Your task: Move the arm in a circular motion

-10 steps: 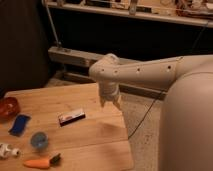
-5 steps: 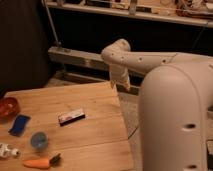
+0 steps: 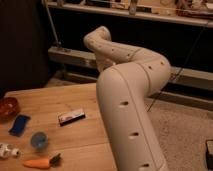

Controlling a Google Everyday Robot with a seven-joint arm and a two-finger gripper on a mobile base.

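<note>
The arm (image 3: pixel 127 100) is a large off-white tube with small dark holes. It fills the middle of the camera view, rising from the bottom edge and bending back to the left over the table's far right corner. Its far segment (image 3: pixel 102 42) curls up near the dark back wall. The gripper (image 3: pixel 104 63) hangs down from that far end, above the table's back edge, and is partly hidden behind the big near segment. It holds nothing that I can see.
A wooden table (image 3: pixel 55 100) carries a red bowl (image 3: pixel 7 106), a blue packet (image 3: pixel 19 124), a dark bar with a white label (image 3: pixel 71 116), a bluish cup (image 3: pixel 39 140), a carrot (image 3: pixel 40 162) and a small white object (image 3: pixel 6 150). A shelf (image 3: pixel 150 12) runs along the back, with carpet (image 3: pixel 185 130) to the right.
The arm has swung up and back: the gripper end rose from over the table's right part towards the back wall, and the near segment now fills much more of the view.
</note>
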